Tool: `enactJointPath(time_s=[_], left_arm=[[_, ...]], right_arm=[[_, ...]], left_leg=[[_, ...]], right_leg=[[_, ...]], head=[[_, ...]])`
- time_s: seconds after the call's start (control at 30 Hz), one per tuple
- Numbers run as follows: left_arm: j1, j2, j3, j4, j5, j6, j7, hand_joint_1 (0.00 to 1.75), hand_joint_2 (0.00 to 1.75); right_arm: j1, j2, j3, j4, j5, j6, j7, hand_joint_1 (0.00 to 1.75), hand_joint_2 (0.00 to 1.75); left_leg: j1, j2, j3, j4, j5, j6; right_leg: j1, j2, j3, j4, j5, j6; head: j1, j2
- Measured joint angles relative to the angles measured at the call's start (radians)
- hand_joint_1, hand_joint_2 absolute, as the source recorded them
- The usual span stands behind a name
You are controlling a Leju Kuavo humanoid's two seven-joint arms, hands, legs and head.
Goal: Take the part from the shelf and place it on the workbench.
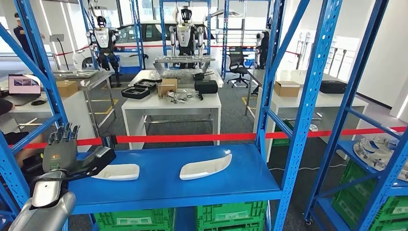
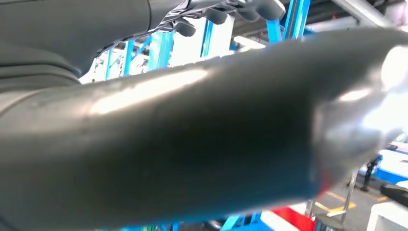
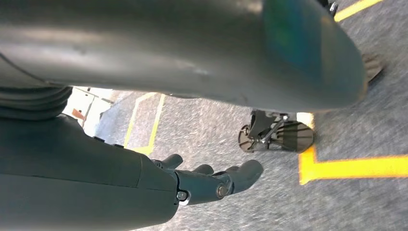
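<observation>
Two white curved parts lie on the blue shelf board (image 1: pixel 163 192): one at the left (image 1: pixel 118 172), one near the middle (image 1: pixel 206 167). My left hand (image 1: pixel 67 154) is raised at the shelf's left end, fingers spread upward, its thumb reaching over the near end of the left part. It holds nothing. In the left wrist view the thick grey thumb (image 2: pixel 192 139) is blurred and close, with the dark fingers (image 2: pixel 216 14) beyond. My right hand (image 3: pixel 144 183) hangs over the grey floor with its fingers (image 3: pixel 216 180) loosely extended and empty.
Blue shelf uprights (image 1: pixel 308 96) frame the board, and a red tape (image 1: pixel 192 138) runs behind it. Green crates (image 1: pixel 231 214) sit below. A second shelf at the right carries grey parts (image 1: pixel 377 149). White tables (image 1: pixel 171 103) with boxes stand beyond.
</observation>
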Motion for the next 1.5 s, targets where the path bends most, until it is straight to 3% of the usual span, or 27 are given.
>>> enactJointPath(time_s=[0.07,0.13,0.17,0.2,0.27,0.3,0.33,0.37,0.43,0.5,0.57,0.63,0.67,0.7,0.8,0.83,0.97,1.0,1.07,1.1,1.13,1.17,1.23,1.27,1.33,1.43,1.5], left_arm=[[0.013,-0.002,-0.001,0.002,0.000,0.000,0.003,0.00,0.00],[0.021,-0.006,-0.003,0.003,-0.001,0.000,0.006,0.00,0.00],[0.022,-0.007,-0.004,0.003,-0.001,0.000,0.006,0.00,0.00],[0.023,-0.009,-0.005,0.003,-0.002,0.000,0.007,0.00,0.00],[0.026,-0.013,-0.008,0.007,-0.005,-0.001,0.006,0.00,0.00],[0.028,-0.015,-0.010,0.007,-0.006,-0.004,0.005,0.00,0.00],[0.028,-0.016,-0.012,0.006,-0.007,-0.006,0.004,0.00,0.00],[0.026,-0.017,-0.014,0.001,-0.007,-0.008,0.002,0.00,0.00],[0.021,-0.015,-0.016,-0.008,-0.005,-0.012,0.000,0.00,0.00],[0.021,-0.014,-0.017,-0.009,0.002,-0.022,-0.003,0.00,0.00],[0.027,-0.014,-0.018,-0.005,0.027,-0.046,-0.011,0.00,0.00],[0.032,-0.015,-0.017,-0.003,0.066,-0.080,-0.022,0.00,0.87],[0.032,-0.016,-0.015,-0.002,0.088,-0.101,-0.031,0.00,1.31],[0.033,-0.016,-0.010,-0.001,0.112,-0.125,-0.042,0.00,1.75],[0.040,-0.017,0.013,0.007,0.190,-0.196,-0.087,0.00,1.75],[0.044,-0.017,0.022,0.008,0.211,-0.212,-0.101,0.00,1.75],[0.049,-0.021,0.055,-0.004,0.282,-0.246,-0.158,0.00,1.75],[0.050,-0.022,0.063,-0.006,0.294,-0.250,-0.167,0.00,1.75],[0.059,-0.023,0.076,-0.005,0.309,-0.257,-0.178,0.00,1.75],[0.066,-0.024,0.081,-0.005,0.313,-0.259,-0.181,0.00,1.75],[0.073,-0.024,0.084,-0.004,0.314,-0.260,-0.182,0.00,1.75],[0.078,-0.025,0.086,-0.004,0.315,-0.260,-0.182,0.00,1.75],[0.081,-0.025,0.091,-0.006,0.321,-0.261,-0.186,0.00,1.75],[0.080,-0.025,0.096,-0.007,0.330,-0.264,-0.191,0.00,1.75],[0.078,-0.023,0.111,-0.011,0.368,-0.285,-0.216,0.00,1.75],[0.076,-0.019,0.152,-0.016,0.480,-0.368,-0.305,0.00,1.75],[0.075,-0.018,0.197,-0.020,0.584,-0.469,-0.390,0.00,1.75]], right_arm=[[0.002,0.001,0.000,0.000,0.000,-0.001,0.001,0.00,0.00],[0.003,0.001,0.000,0.001,0.001,-0.002,0.003,0.00,0.00],[0.004,0.001,0.000,0.001,0.001,-0.002,0.003,0.00,0.00],[0.005,0.001,0.000,0.001,0.002,-0.002,0.003,0.00,0.00],[0.011,0.002,0.000,0.003,0.002,-0.002,-0.002,0.00,0.00],[0.013,0.002,0.000,0.005,0.003,-0.002,-0.003,0.00,0.00],[0.012,0.002,0.000,0.006,0.003,-0.002,-0.002,0.00,0.00],[0.008,0.002,0.000,0.006,0.004,-0.002,-0.001,0.00,0.00],[-0.002,0.002,0.000,0.005,0.005,-0.002,0.001,0.00,0.00],[-0.006,0.002,0.000,0.004,0.007,-0.002,-0.007,0.00,0.00],[-0.007,0.001,0.000,0.004,0.007,-0.002,-0.009,0.00,0.00],[-0.006,0.002,0.000,0.004,0.007,-0.002,-0.008,0.00,0.00],[-0.006,0.003,0.000,0.004,0.007,-0.002,-0.007,0.00,0.00],[-0.005,0.004,0.000,0.004,0.007,-0.002,-0.006,0.00,0.00],[-0.001,0.012,0.000,0.006,0.007,0.000,-0.010,0.00,0.00],[0.001,0.014,0.000,0.007,0.008,0.001,-0.011,0.00,0.00],[-0.002,0.012,0.000,0.006,0.010,0.002,0.005,0.00,0.00],[-0.004,0.011,0.000,0.006,0.011,0.002,0.004,0.00,0.00],[-0.007,0.011,0.000,0.006,0.012,0.003,0.003,0.00,0.00],[-0.006,0.011,0.000,0.006,0.012,0.003,0.002,0.00,0.00],[-0.005,0.011,0.000,0.006,0.013,0.003,0.002,0.00,0.00],[-0.004,0.011,0.000,0.006,0.013,0.003,0.002,0.00,0.00],[-0.005,0.011,0.000,0.006,0.014,0.003,0.002,0.00,0.00],[-0.006,0.012,0.000,0.006,0.015,0.003,0.001,0.00,0.00],[-0.007,0.013,0.000,0.007,0.018,0.004,-0.005,0.00,0.00],[-0.009,0.014,0.000,0.007,0.020,0.004,-0.002,0.00,0.00],[-0.010,0.014,0.000,0.007,0.020,0.004,0.002,0.00,0.00]], left_leg=[[-0.003,-0.003,0.042,-0.001,-0.037,0.006],[-0.007,-0.008,0.095,-0.001,-0.079,0.007],[-0.008,-0.009,0.124,-0.001,-0.102,0.006],[-0.010,-0.009,0.153,-0.002,-0.126,0.005],[-0.013,-0.013,0.202,0.002,-0.173,-0.001],[-0.013,-0.016,0.218,0.002,-0.195,-0.006],[-0.012,-0.020,0.231,0.008,-0.206,-0.013],[-0.010,-0.021,0.234,0.018,-0.208,-0.021],[-0.006,-0.016,0.213,0.084,-0.182,-0.032],[-0.005,-0.008,0.140,0.193,-0.171,-0.038],[-0.004,-0.006,0.053,0.275,-0.235,-0.040],[-0.005,-0.005,-0.008,0.277,-0.315,-0.037],[-0.007,-0.005,-0.024,0.248,-0.319,-0.034],[-0.011,-0.005,-0.032,0.200,-0.281,-0.030],[-0.025,-0.010,-0.042,0.039,-0.023,-0.012],[-0.028,-0.013,-0.043,0.017,0.027,-0.009],[-0.018,-0.010,-0.023,0.000,0.024,0.005],[-0.015,-0.009,-0.014,-0.007,0.019,0.007],[-0.013,-0.007,-0.002,-0.009,0.007,0.010],[-0.011,-0.007,0.002,-0.008,0.000,0.010],[-0.009,-0.007,0.007,-0.005,-0.006,0.008],[-0.005,-0.008,0.011,0.000,-0.014,0.005],[0.000,-0.011,0.019,0.012,-0.030,-0.005],[0.001,-0.013,0.020,0.020,-0.037,-0.012],[-0.004,-0.016,0.019,0.029,-0.045,-0.018],[-0.009,-0.015,0.023,0.027,-0.046,0.000],[-0.009,-0.010,0.029,0.022,-0.044,0.002]], right_leg=[[0.005,-0.001,-0.095,0.074,-0.080,-0.002],[0.008,-0.001,-0.158,0.057,-0.168,-0.003],[0.009,-0.001,-0.176,0.020,-0.166,-0.005],[0.008,-0.002,-0.187,-0.033,-0.112,-0.008],[0.014,-0.004,-0.201,-0.137,0.092,-0.015],[0.018,-0.006,-0.200,-0.165,0.167,-0.020],[0.023,-0.007,-0.197,-0.177,0.201,-0.026],[0.025,-0.007,-0.185,-0.175,0.191,-0.035],[0.025,-0.006,-0.158,-0.180,0.168,-0.051],[0.021,-0.004,-0.124,-0.185,0.146,-0.061],[0.020,-0.001,-0.087,-0.189,0.120,-0.065],[0.020,0.005,-0.049,-0.191,0.089,-0.066],[0.019,0.008,-0.029,-0.192,0.072,-0.065],[0.019,0.011,-0.010,-0.192,0.056,-0.064],[0.017,0.020,0.020,-0.188,0.016,-0.052],[0.016,0.022,0.021,-0.187,0.006,-0.046],[0.021,0.017,0.019,-0.168,-0.034,-0.024],[0.022,0.011,-0.003,-0.124,-0.055,-0.021],[0.020,0.006,-0.084,0.010,-0.100,-0.017],[0.019,0.006,-0.124,0.064,-0.107,-0.014],[0.017,0.006,-0.152,0.088,-0.095,-0.010],[0.013,0.006,-0.161,0.071,-0.061,-0.003],[0.002,0.001,-0.134,-0.045,0.033,0.014],[-0.002,-0.001,-0.114,-0.104,0.064,0.019],[-0.006,-0.005,-0.094,-0.156,0.076,0.014],[-0.006,-0.002,-0.089,-0.165,0.074,0.000],[-0.004,0.002,-0.087,-0.165,0.074,-0.006]], head=[[0.001,0.000],[0.003,0.000],[0.004,0.000],[0.005,0.000],[0.005,0.000],[0.004,0.000],[0.003,0.000],[0.003,0.000],[0.002,0.000],[0.000,0.000],[-0.003,0.000],[-0.004,0.000],[-0.004,0.000],[-0.005,0.000],[-0.005,0.000],[-0.006,0.000],[-0.005,0.000],[-0.003,0.000],[-0.001,0.000],[-0.001,0.000],[-0.001,0.000],[0.000,0.000],[0.001,0.000],[0.002,0.000],[0.000,0.000],[-0.004,0.000],[-0.004,0.000]])
